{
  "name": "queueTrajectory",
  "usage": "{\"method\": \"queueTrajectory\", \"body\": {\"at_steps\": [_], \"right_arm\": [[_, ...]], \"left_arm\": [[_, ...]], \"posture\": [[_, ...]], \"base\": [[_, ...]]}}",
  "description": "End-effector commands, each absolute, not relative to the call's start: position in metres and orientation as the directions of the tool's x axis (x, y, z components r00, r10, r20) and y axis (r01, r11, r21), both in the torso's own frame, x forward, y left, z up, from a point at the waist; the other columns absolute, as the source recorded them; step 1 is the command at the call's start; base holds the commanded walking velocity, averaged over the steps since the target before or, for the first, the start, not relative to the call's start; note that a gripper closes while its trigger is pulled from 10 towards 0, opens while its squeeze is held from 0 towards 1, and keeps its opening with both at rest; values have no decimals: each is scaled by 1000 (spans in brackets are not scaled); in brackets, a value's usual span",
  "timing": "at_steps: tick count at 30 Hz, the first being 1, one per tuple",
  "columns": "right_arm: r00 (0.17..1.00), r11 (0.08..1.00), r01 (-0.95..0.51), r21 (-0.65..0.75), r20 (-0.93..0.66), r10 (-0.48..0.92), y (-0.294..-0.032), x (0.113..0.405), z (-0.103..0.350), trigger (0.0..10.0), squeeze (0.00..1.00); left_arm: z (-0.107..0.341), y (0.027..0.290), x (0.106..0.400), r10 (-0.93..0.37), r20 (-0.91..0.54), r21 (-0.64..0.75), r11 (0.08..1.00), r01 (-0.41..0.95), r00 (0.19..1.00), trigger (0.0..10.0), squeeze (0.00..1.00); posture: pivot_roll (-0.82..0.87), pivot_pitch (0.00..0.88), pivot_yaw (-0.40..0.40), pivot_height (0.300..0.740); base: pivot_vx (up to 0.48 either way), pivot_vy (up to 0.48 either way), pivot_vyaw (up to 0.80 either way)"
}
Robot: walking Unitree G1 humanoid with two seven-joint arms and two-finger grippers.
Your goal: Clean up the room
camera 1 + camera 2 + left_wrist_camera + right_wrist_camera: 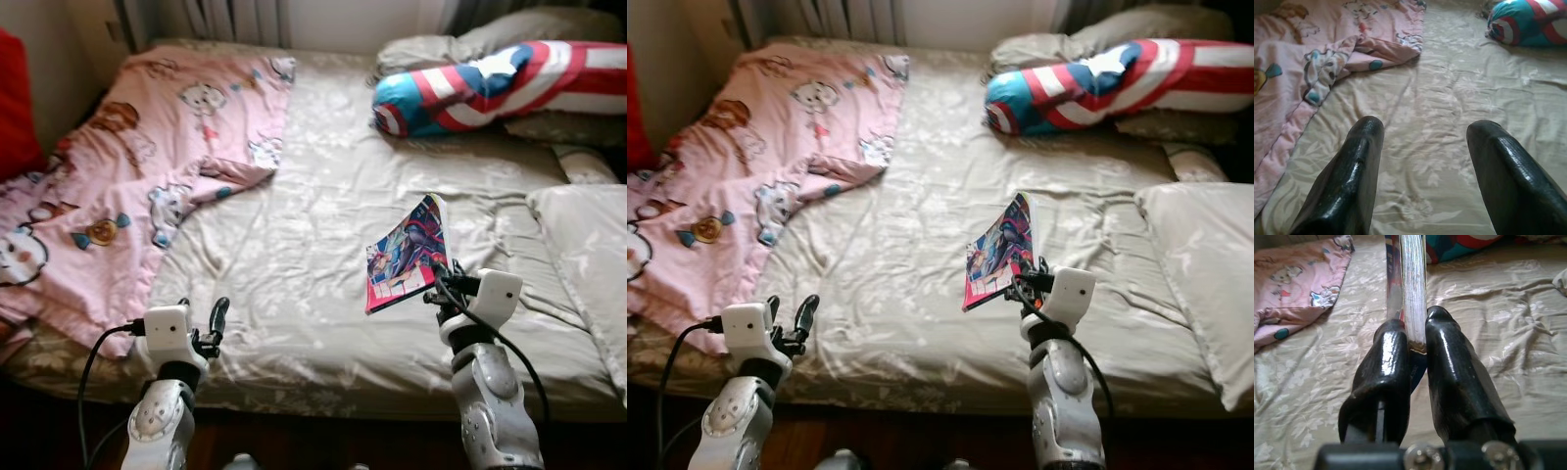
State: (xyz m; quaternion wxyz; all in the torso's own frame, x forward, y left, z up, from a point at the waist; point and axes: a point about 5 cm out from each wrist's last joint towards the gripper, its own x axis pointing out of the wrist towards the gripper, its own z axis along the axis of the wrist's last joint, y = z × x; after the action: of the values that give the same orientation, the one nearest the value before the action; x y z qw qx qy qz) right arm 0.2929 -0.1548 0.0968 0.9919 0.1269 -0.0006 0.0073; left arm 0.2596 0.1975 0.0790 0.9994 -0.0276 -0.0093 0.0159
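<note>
The right hand (438,274) is closed tight on the near edge of a thin, colourful comic-style book (407,253), holding it tilted up off the beige floral-patterned bed sheet (313,245), right of the bed's middle. In the right wrist view the two black fingers (1388,362) pinch the book's white page edge between them, and the cover rises away from the sheet. The left hand (201,323) hovers over the near left part of the bed with its fingers spread wide and nothing between them.

The step in hand looks like the pick-up of the book, part of clearing the bed. The next move probably calls for lifting it fully clear and carrying it to somewhere it belongs. No shelf or surface for it can be seen, so the robot would likely have to turn or walk first. The grip is on one thin edge only, so the book could swing or slip if moved fast.

A rumpled pink cartoon-print blanket (127,166) lies over the far left of the bed, its left edge cut off. A red, white and blue striped bolster cushion (490,83) rests at the far right, partly out of frame, beside a grey pillow (588,255) that is also cut off. What the book's cover depicts is too small to make out.
</note>
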Motion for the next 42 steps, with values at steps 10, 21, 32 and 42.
{"method": "queueTrajectory", "body": {"at_steps": [10,21,32,42], "right_arm": [[999,969,-12,246,34,4,-161,292,102,10000,0],[999,970,-16,241,36,8,-161,292,102,10000,0],[1000,972,-19,236,25,14,-160,293,101,10000,0],[1000,972,-23,234,18,19,-160,292,99,10000,0]], "left_arm": [[77,194,257,25,8,-66,998,-25,1000,10000,0],[76,194,258,24,7,-66,998,-23,1000,10000,0],[75,193,258,5,2,-89,996,-5,1000,10000,0],[75,193,258,0,-2,-94,996,0,1000,10000,0]], "posture": [[49,204,-73,740],[48,195,-72,740],[47,179,-69,740],[45,171,-66,740]], "base": [[0,-302,0],[0,-301,0],[0,-49,0],[0,0,0]]}}
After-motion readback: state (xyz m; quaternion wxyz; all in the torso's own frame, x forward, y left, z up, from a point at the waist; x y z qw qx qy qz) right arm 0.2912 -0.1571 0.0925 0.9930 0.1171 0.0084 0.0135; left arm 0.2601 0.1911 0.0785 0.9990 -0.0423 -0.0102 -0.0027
